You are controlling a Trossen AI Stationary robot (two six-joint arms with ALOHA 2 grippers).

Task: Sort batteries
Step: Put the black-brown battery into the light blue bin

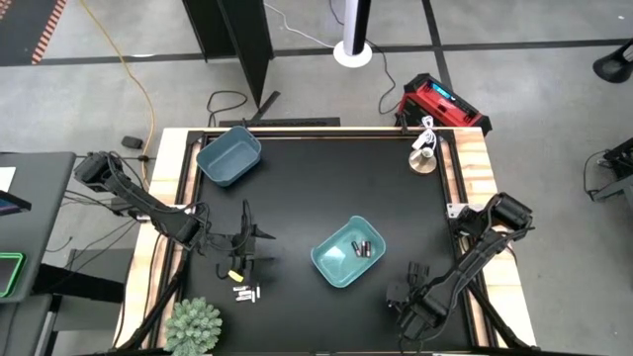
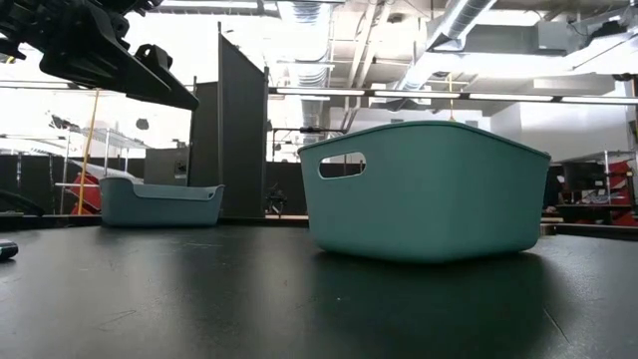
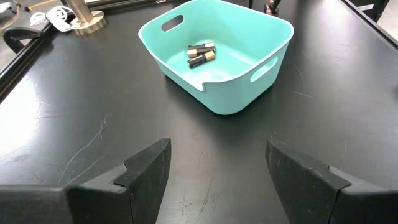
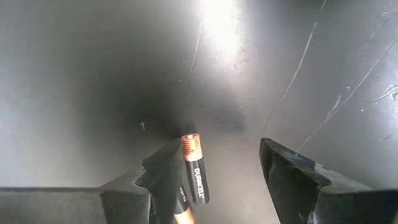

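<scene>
A teal bin [image 1: 348, 253] stands mid-table; dark batteries with coppery ends [image 3: 201, 54] lie inside it. A darker blue bin [image 1: 229, 156] sits near the far left corner. A few white batteries [image 1: 247, 293] lie on the table near the front left. My left gripper [image 3: 214, 180] hovers open left of the teal bin, just beyond the white batteries, holding nothing. My right gripper [image 4: 230, 180] is open and low over the table, near and to the right of the teal bin. A dark battery with a copper end [image 4: 195, 168] lies between its fingers, close beside one finger [image 4: 163, 177]. My right gripper stands open around the dark battery, which runs along the fingers, its copper end [image 4: 191, 144] pointing away from the wrist. Whether the nearer finger touches the battery's side, I cannot tell.
A green plant [image 1: 193, 326] sits at the near left corner, close to the white batteries. A round brass piece with white cable [image 1: 423, 158] is at the far right corner. A small yellow bit [image 1: 235, 275] lies under the left gripper. Bare black tabletop [image 1: 326, 188] lies between the bins.
</scene>
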